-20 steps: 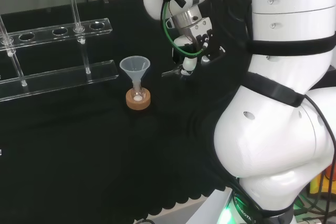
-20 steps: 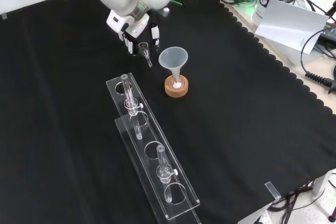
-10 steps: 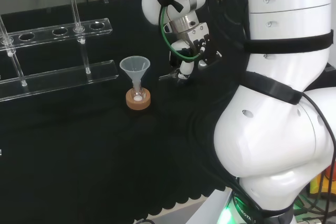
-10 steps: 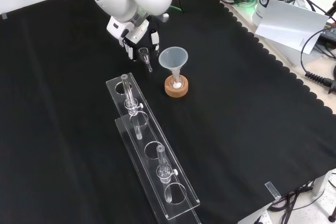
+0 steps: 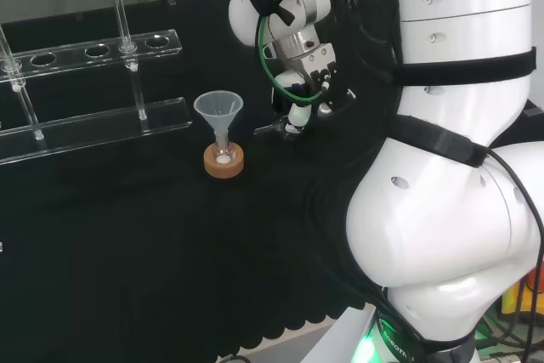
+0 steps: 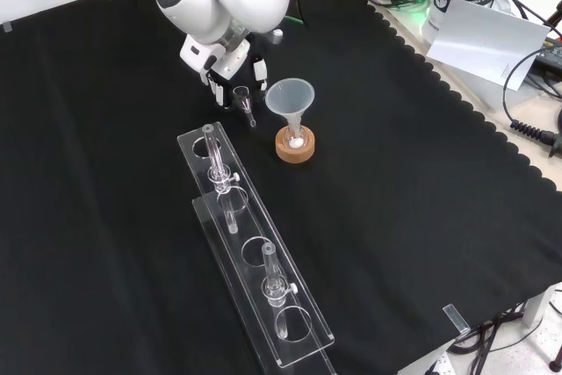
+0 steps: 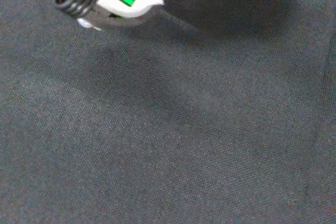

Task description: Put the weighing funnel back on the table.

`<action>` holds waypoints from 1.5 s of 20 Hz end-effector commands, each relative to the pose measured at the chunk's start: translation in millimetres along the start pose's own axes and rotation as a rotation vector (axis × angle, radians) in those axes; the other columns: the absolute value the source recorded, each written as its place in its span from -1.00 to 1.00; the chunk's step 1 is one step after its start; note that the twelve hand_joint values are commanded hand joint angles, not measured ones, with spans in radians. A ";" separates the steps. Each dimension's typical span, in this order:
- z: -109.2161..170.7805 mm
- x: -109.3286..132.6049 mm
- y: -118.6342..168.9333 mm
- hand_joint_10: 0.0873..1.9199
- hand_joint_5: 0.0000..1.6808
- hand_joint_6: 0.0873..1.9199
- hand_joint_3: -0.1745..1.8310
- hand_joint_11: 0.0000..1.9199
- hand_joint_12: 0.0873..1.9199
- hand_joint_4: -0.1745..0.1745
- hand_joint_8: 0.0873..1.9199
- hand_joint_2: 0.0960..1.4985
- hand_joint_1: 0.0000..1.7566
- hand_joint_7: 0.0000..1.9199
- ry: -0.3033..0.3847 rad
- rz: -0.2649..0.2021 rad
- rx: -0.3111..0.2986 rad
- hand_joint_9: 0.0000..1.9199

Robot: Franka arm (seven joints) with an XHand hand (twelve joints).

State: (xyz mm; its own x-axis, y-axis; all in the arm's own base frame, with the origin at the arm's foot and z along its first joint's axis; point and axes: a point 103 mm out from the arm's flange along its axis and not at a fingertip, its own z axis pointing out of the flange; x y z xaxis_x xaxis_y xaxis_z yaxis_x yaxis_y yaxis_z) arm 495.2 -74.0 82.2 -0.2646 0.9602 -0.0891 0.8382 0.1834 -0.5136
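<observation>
Upper centre of front view: hand (image 6: 230, 61), fingers pinched on weighing funnel (image 6: 243, 100). It hangs just below the fingertips, low over the cloth (image 6: 395, 173), stem slanting down-right. Big funnel (image 6: 290, 98) is close on the right, so prob. lower straight down.
</observation>
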 end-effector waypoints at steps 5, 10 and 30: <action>1.3 1.9 3.6 -1.00 0.35 -0.08 -0.15 0.11 -0.11 0.23 -0.50 -0.12 0.27 0.16 -0.006 0.006 -0.002 0.43; 4.1 -2.1 4.3 -1.00 0.34 -0.07 -0.16 0.11 -0.11 0.25 -0.49 -0.10 0.27 0.15 0.000 0.009 0.008 0.43; 7.0 -1.6 -2.5 -1.00 0.00 -0.21 -0.80 -0.06 -0.01 -0.27 -0.28 0.36 0.12 -0.31 -0.043 0.023 0.024 0.24</action>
State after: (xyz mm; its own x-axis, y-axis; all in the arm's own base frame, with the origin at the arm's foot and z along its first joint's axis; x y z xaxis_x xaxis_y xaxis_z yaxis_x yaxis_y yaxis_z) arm 491.9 -77.3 78.0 -0.2615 0.9565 -0.1294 0.8355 0.1572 -0.5265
